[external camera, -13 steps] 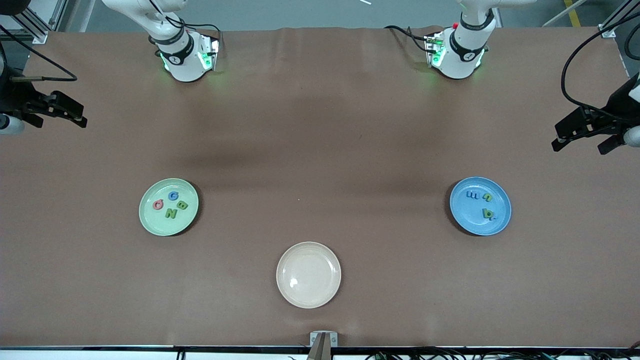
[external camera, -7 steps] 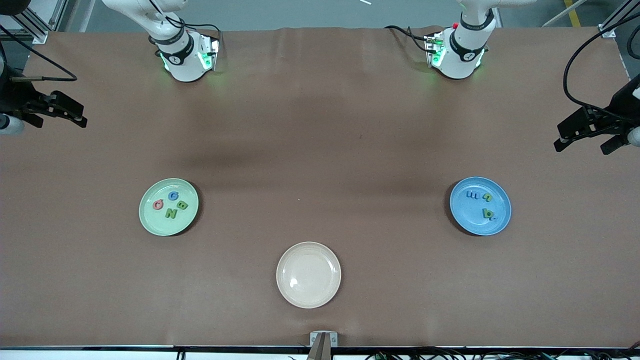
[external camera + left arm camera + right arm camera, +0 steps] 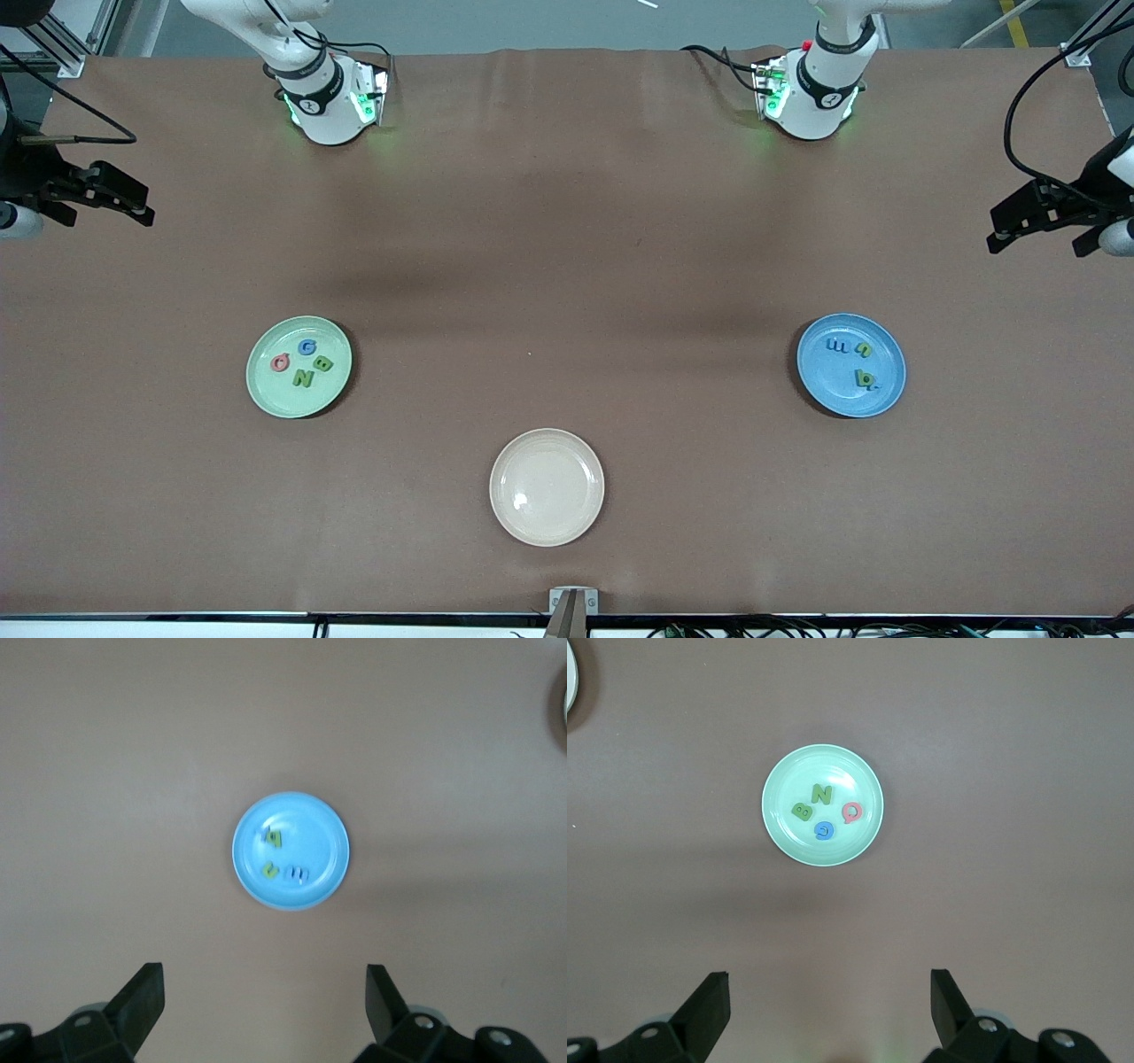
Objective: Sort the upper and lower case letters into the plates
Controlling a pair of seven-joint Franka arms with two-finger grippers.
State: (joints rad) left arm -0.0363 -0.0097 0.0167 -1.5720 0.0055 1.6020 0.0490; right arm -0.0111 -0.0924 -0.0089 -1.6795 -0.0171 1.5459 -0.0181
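Observation:
The mint green plate [image 3: 266, 385] toward the right arm's end holds a red Q [image 3: 280, 361], a blue G [image 3: 306, 346], a green B [image 3: 323, 363] and a green N [image 3: 303, 378]. The blue plate [image 3: 828, 390] toward the left arm's end holds a blue m [image 3: 836, 345] and two green lower case letters [image 3: 866, 379]. My right gripper [image 3: 106, 217] hangs open and empty over the table's edge at its own end, and the green plate [image 3: 833, 850] shows past its open fingers [image 3: 829, 978]. My left gripper [image 3: 1036, 246], also open and empty [image 3: 264, 973], looks down toward the blue plate [image 3: 319, 828].
An empty cream-beige plate [image 3: 547, 486] lies between the two plates and nearer to the front camera. A small metal bracket [image 3: 572, 602] sits at the table's front edge. The brown table [image 3: 567, 266] is bare from the plates up to the arm bases.
My left gripper has drifted a little toward the arm bases' side of the table. The right gripper, the plates and the letters have not moved.

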